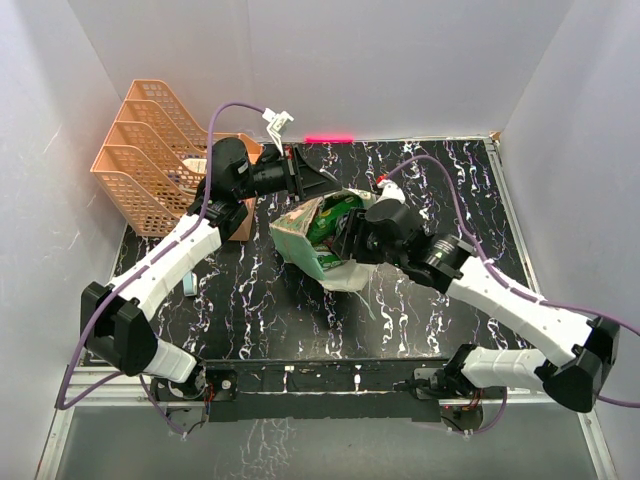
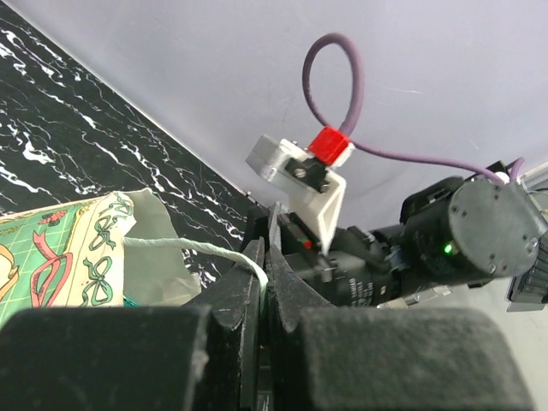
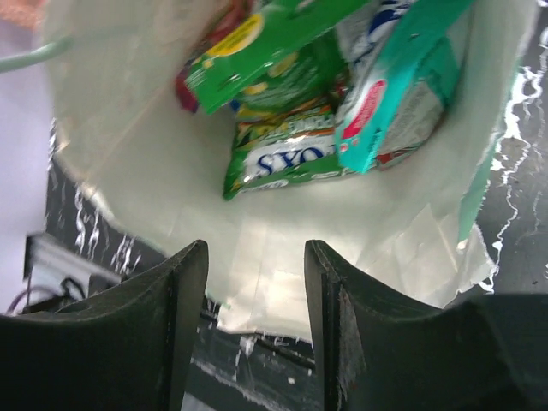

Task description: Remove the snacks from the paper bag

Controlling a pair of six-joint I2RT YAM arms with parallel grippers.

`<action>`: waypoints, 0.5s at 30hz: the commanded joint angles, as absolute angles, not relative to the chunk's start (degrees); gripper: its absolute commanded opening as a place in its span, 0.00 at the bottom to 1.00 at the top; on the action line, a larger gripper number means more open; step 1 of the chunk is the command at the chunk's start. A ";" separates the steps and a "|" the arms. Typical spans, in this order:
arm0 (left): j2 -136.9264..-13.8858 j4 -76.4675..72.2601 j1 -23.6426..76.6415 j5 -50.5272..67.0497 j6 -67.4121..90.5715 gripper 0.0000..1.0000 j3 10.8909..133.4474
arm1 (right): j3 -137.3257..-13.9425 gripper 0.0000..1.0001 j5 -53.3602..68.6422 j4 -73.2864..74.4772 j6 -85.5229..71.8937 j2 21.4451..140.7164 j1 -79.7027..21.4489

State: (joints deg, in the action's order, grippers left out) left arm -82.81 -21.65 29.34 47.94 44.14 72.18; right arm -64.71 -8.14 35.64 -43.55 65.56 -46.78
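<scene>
Pinching the handle (image 2: 188, 246), L gripper (image 2: 266, 257) is clamped shut so the bag (image 1: 295, 240) is held tipped open; snacks (image 3: 282, 163) are seen inside it, w/ R gripper (image 3: 255, 257) half open at its mouth for reaching in.

The snacks (image 3: 282, 154) run off the right wrist view's top edge, print partly unreadable. The left wrist view's edge crops the paper bag (image 2: 60, 248); its string handle (image 2: 188, 245) vanishes inside the left pincer (image 2: 265, 250).

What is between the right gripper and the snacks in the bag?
Only the bare cream inside of the bag lies between the open right gripper and the snacks. The right wrist view shows it.
</scene>
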 commanded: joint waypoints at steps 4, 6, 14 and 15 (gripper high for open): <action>-78.61 -22.52 30.37 45.94 44.56 0.00 72.24 | -65.31 0.50 -29.11 31.03 -53.13 69.17 -47.94; -78.66 -22.06 30.57 45.57 44.55 0.00 72.32 | -65.07 0.50 -30.30 28.92 -53.13 70.37 -47.93; -78.66 -20.08 30.85 43.70 44.23 0.00 72.23 | -65.90 0.50 -35.47 27.62 -57.09 75.76 -47.88; -78.64 -19.37 30.84 43.28 44.03 0.00 72.39 | -66.08 0.50 -35.83 28.79 -58.00 76.10 -47.88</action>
